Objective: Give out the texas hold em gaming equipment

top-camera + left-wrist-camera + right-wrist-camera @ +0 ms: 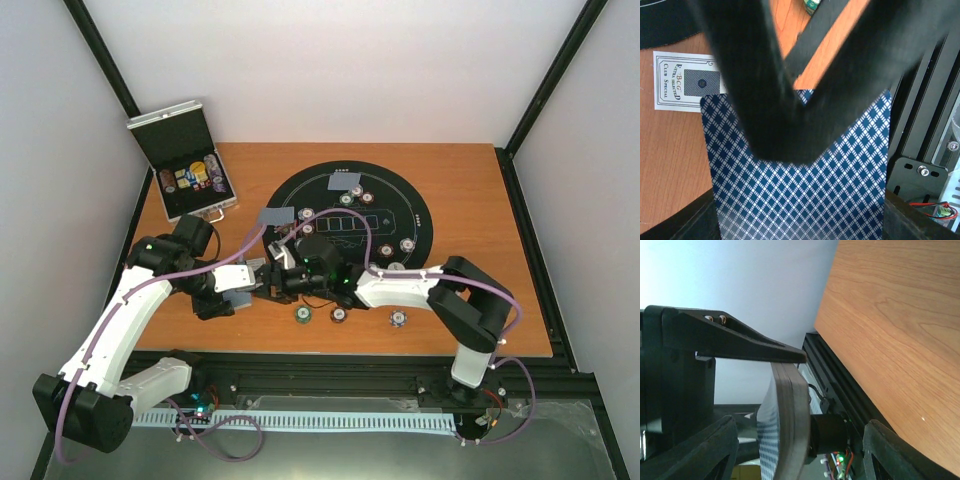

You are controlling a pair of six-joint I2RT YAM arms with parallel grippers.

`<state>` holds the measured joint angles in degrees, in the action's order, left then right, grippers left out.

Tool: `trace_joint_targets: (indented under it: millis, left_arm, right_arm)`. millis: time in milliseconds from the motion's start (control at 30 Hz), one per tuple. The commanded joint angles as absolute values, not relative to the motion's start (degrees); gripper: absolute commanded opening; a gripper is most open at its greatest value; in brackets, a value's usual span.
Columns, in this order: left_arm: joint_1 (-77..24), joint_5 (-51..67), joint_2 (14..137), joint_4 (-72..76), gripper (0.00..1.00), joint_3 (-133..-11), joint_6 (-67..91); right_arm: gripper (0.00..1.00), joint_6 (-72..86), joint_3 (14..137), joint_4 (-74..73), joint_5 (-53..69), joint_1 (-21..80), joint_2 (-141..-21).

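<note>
- Left gripper [228, 298] is clamped on the deck [805, 200].
- Right gripper [798, 437] gapes wide, deck between its fingers, untouched.
- Cards look light, thin, slippery; I'd pinch 1 by its edge.

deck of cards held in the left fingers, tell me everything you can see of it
The deck is a thick stack of cards. The back facing the left wrist camera shows a dark blue and white diamond lattice. It is held off the wooden table, and edge-on from the right wrist it looks slightly bowed. The left fingers clamp its two side edges. The right fingers stand spread around it, apparently not gripping.
</note>
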<state>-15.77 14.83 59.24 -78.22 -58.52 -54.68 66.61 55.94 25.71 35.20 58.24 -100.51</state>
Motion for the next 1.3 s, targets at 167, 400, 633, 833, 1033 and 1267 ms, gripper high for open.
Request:
trace_joint_targets:
  millis: [167,400,633,833,1033,1267]
  left_arm:
    - [-15.67,16.27,58.77,-78.09,0.01,-60.40,-54.96]
    - [-15.65,16.02,58.55,-78.03,0.01,-60.27,-55.11]
    - [-15.65,16.17,58.44,-78.16,0.01,-60.38,-55.26]
    - [-15.67,16.45,58.47,-78.46,0.01,-60.74,-55.33]
    - [-15.64,16.39,58.51,-78.22,0.01,-60.66,-55.26]
    - [-15.64,16.13,58.30,-77.92,0.01,-60.06,-55.44]
  right_arm:
    - [0.68,70.21,62.45,31.12,37.18,60.47,-108.32]
    - [0.67,71.22,64.55,32.10,38.40,60.51,-112.11]
    - [0.63,71.25,58.86,32.32,38.58,58.48,-111.60]
    - [0.59,70.06,54.13,31.39,37.73,56.77,-108.28]
    - [0.50,68.77,53.71,29.34,37.38,55.73,-104.71]
    - [0.42,67.79,55.43,27.44,37.66,55.85,-103.63]
